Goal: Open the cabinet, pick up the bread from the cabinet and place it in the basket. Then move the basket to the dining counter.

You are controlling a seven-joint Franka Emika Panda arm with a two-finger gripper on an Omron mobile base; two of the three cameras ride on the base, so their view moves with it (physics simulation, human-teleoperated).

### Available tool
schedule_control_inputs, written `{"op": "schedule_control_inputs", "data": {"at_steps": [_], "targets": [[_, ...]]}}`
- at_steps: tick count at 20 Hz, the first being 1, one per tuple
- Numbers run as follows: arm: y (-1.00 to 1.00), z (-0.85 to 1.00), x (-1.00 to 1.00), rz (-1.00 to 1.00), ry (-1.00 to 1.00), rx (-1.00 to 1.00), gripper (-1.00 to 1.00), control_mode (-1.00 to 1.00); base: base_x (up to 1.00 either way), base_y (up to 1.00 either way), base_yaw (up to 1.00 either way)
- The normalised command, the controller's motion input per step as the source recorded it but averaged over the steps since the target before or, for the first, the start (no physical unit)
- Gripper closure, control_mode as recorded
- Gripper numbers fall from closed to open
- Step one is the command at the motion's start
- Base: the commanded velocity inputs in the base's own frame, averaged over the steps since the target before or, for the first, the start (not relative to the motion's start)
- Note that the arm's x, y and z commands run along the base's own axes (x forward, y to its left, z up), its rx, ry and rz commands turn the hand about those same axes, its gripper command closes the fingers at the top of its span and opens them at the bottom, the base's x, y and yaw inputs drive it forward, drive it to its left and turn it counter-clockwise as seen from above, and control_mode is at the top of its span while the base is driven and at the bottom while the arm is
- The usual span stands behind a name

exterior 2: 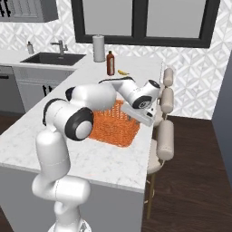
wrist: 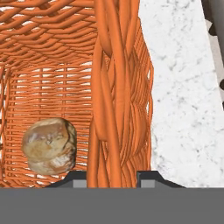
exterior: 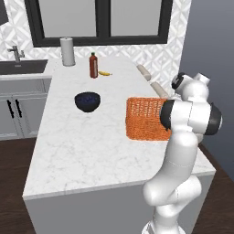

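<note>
Two-finger gripper (wrist: 114, 176) clamped on the rim wall of the square orange woven basket (wrist: 114, 100), small round golden-brown bun (wrist: 49, 145) lay inside on its floor, basket sat on white marble dining counter (exterior: 82, 146), dark blue bowl (exterior: 87, 101) beyond, red bottle (exterior: 93, 65) farther back.

Marble dining counter (exterior: 82, 146) with basket (exterior: 144, 119), bowl (exterior: 87, 101), bottle (exterior: 93, 66), banana (exterior: 105, 73).

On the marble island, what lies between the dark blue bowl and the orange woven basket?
Nothing: in the left base view, only bare white marble island top separates the dark blue bowl from the square orange woven basket.
</note>
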Motion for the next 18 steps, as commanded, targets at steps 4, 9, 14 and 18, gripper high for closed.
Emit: {"op": "schedule_control_inputs", "data": {"at_steps": [4, 9, 14, 18], "targets": [[0.22, -0.22, 0.18, 0.0, -0.02, -0.01, 1.0, -1.0, 0.0, 0.0, 0.0], [0.24, -0.24, 0.09, 0.0, 0.0, -0.03, 1.0, -1.0, 0.0, 0.0, 0.0], [0.22, -0.29, 0.06, 0.0, 0.0, -0.03, 1.0, -1.0, 0.0, 0.0, 0.0], [0.12, -0.21, 0.01, 0.0, 0.0, -0.01, -1.0, -1.0, 0.0, 0.0, 0.0]]}}
